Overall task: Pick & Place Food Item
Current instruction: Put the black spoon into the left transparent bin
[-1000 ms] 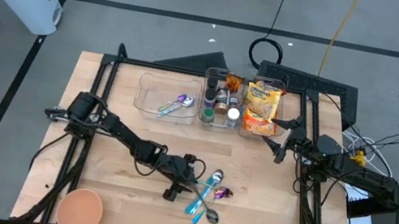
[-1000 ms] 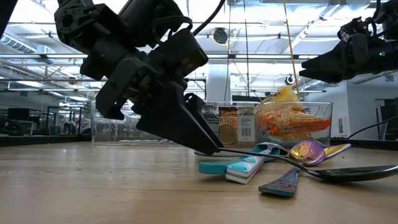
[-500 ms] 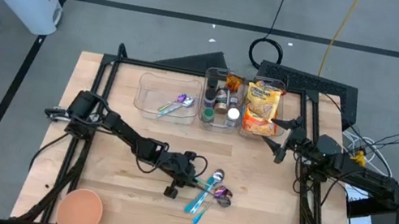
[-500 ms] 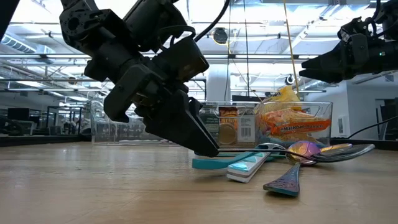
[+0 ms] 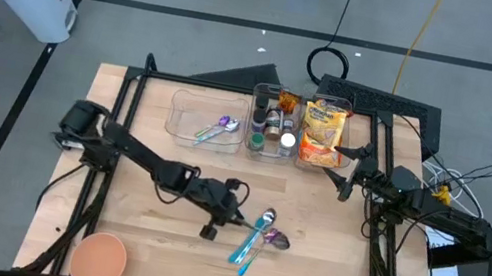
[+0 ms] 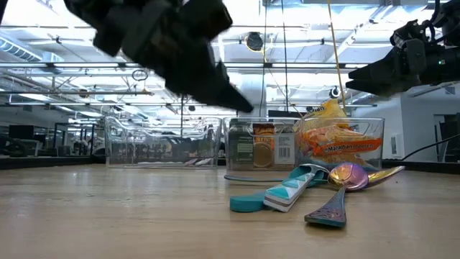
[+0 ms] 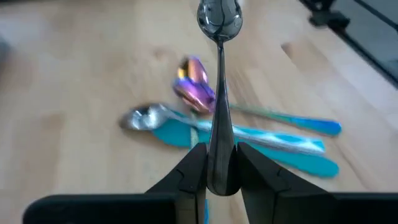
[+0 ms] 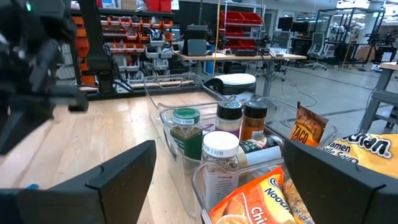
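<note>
**One spoon up, snack bags waiting**

One plain silver metal spoon [image 7: 219,81] is pinched by its handle between the left gripper's [image 7: 216,171] dark fingers, raised clear of the pale wooden table [image 5: 154,254], probably for carrying. Beneath lie the teal-handled and iridescent purple spoons [image 5: 259,237]. The right gripper [image 5: 349,173], fingers spread, waits beside the clear plastic bin holding orange snack bags [image 5: 322,131]. From table height, the raised spoon cannot be made out.
</note>
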Controlling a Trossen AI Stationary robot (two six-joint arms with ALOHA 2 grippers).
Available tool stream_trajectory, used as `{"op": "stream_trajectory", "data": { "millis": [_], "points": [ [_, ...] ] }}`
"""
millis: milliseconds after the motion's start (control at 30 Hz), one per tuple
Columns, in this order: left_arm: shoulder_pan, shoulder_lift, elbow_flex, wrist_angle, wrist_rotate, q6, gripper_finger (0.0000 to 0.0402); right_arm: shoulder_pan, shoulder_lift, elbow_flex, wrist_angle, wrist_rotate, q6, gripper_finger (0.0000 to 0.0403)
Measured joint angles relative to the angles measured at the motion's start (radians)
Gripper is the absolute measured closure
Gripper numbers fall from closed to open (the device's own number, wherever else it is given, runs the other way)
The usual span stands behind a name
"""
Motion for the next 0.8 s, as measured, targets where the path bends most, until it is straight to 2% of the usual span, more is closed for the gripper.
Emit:
{"op": "stream_trajectory", "data": {
  "millis": [267,500,667,800],
  "points": [
    [0.012,-0.238,0.0,-0.241,-0.182,0.029,0.0329,0.0,0.0,0.0,-0.001,0.0,0.0,0.0055],
    [0.041,-0.459,-0.01,-0.406,-0.272,0.055,0.0329,0.0,0.0,0.0,-0.001,0.0,0.0,0.0055],
    [0.08,-0.616,-0.114,-0.421,-0.313,0.058,0.0329,0.0,0.0,0.0,-0.001,0.0,0.0,0.0055],
    [0.136,-0.757,-0.234,-0.407,-0.393,0.019,0.0329,0.0,0.0,0.0,-0.001,0.0,0.0,0.0055]
  ]
}}
